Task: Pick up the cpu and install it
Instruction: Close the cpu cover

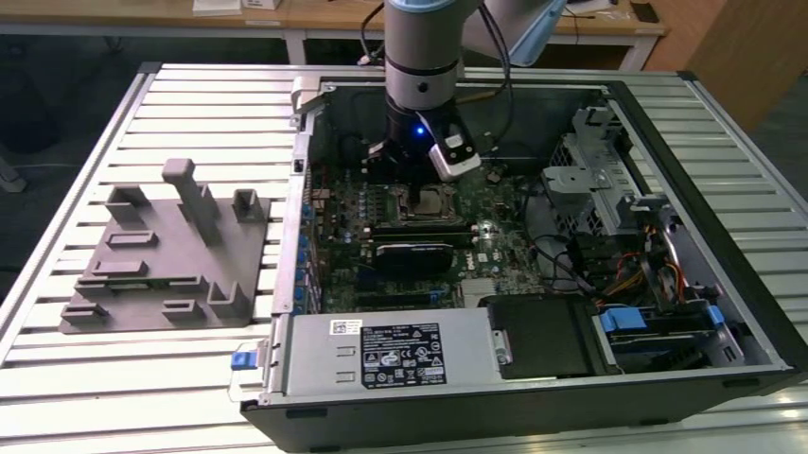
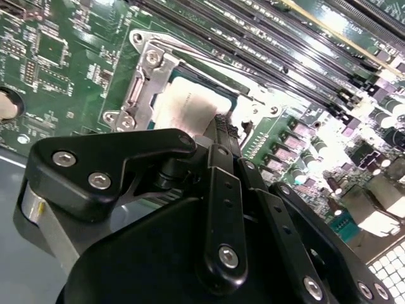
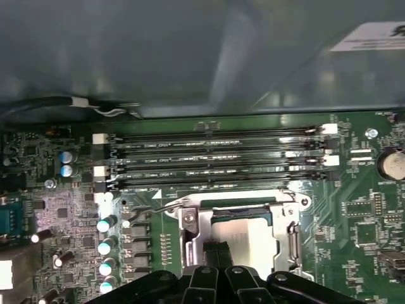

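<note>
Hand (image 3: 215, 250) closed, empty, tips at cpu (image 3: 248, 235) flat in socket (image 3: 290, 237), metal top up, edges parallel memory slots (image 3: 215, 152).

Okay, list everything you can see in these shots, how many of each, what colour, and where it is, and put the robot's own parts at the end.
table: one, silver, slatted, under everything
computer case: one, black and grey, open, on the table
fixture block: one, grey, on the table, at the exterior view's left of the case
motherboard: one, green, inside the case
memory slots: eight, black, side by side, four on each side of the socket frame
socket frame: one, silver metal, around the cpu
cpu: one, silver-grey, lying in the socket frame
arm: one, grey and blue, reaching down into the case
gripper: one, black, fingers shut, at the cpu's edge
</note>
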You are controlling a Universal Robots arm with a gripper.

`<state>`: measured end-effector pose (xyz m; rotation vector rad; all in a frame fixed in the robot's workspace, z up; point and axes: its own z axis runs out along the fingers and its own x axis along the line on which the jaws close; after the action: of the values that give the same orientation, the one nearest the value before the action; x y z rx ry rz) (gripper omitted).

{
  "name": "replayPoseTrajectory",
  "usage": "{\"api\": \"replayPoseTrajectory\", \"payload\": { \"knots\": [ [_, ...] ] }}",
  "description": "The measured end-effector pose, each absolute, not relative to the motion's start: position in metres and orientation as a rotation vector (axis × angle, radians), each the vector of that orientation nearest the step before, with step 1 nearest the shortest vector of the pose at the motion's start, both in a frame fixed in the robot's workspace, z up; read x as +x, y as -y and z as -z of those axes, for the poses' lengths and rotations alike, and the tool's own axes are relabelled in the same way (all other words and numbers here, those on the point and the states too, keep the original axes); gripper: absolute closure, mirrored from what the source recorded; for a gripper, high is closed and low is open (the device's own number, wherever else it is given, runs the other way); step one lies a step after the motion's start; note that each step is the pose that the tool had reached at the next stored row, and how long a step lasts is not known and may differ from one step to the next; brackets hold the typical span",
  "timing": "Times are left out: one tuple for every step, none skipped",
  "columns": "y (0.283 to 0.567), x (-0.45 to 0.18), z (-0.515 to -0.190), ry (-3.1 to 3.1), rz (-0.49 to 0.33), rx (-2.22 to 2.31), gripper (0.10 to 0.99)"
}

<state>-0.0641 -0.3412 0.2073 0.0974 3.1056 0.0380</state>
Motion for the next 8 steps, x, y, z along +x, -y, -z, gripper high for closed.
{"api": "replayPoseTrajectory", "payload": {
  "knots": [
    [0.3412, -0.0656, -0.207, -3.106, -0.038, 0.095, 0.98],
    [0.3412, -0.0668, -0.2066, -3.106, -0.038, 0.093, 0.98],
    [0.3413, -0.0679, -0.2062, -3.106, -0.038, 0.09, 0.98],
    [0.3413, -0.0689, -0.2058, -3.106, -0.038, 0.088, 0.98],
    [0.3413, -0.07, -0.2055, -3.106, -0.038, 0.086, 0.98],
    [0.3413, -0.0709, -0.2052, -3.106, -0.038, 0.083, 0.98],
    [0.3413, -0.0717, -0.2049, -3.106, -0.038, 0.08, 0.98],
    [0.3413, -0.0721, -0.2043, -3.106, -0.038, 0.076, 0.98]
  ]
}}
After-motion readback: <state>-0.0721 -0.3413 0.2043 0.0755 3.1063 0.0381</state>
